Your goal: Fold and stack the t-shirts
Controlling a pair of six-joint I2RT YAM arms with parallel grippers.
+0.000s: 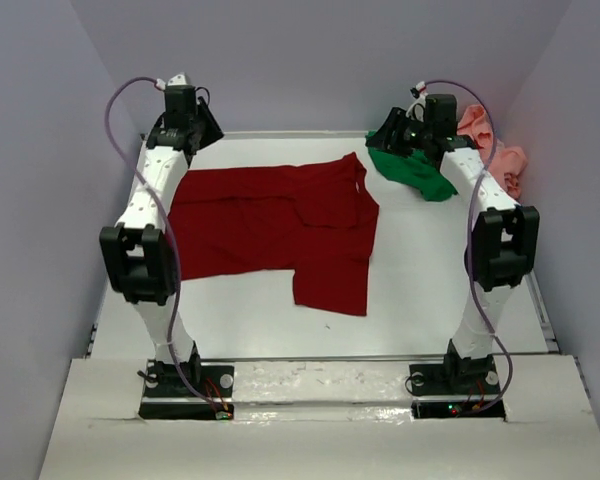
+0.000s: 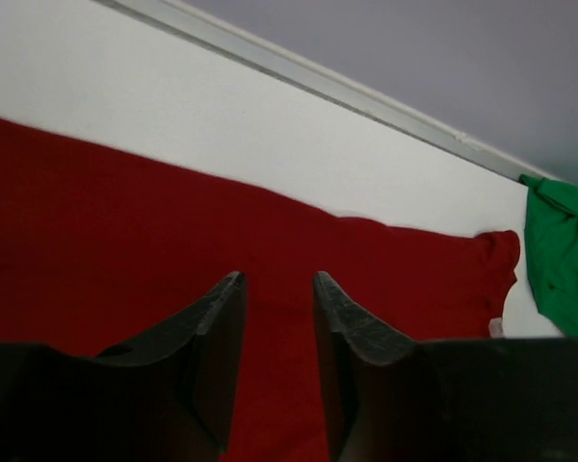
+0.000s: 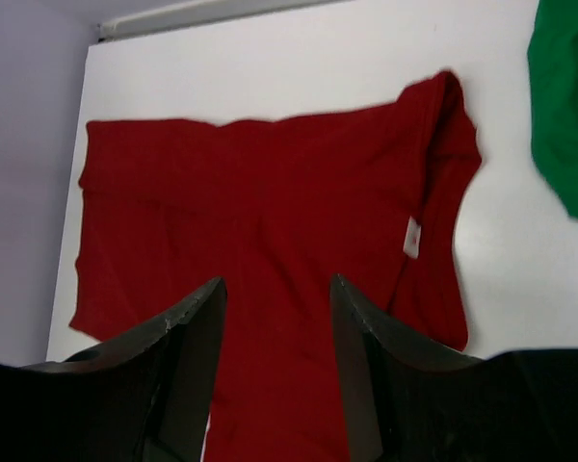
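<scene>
The dark red t-shirt (image 1: 280, 225) lies spread on the tabletop (image 1: 420, 270), the green t-shirt (image 1: 415, 172) and pink t-shirt (image 1: 500, 155) bunched at its far right corner, while the left claw (image 2: 276, 279) and right claw (image 3: 275, 282) hang parted, empty.

Dark red t-shirt (image 1: 280, 225): plain all over, with a small white label (image 3: 411, 236) by the neck. Green t-shirt (image 1: 415, 170): plain bright green. Pink t-shirt (image 1: 472, 122): plain salmon. Table (image 1: 420, 290) white, walls (image 1: 300, 60) pale lilac-grey. Arms (image 1: 158, 175) white with black joints — left gripper (image 2: 276, 281) and right gripper (image 3: 275, 284) black, cables (image 1: 107, 118) mauve.
</scene>
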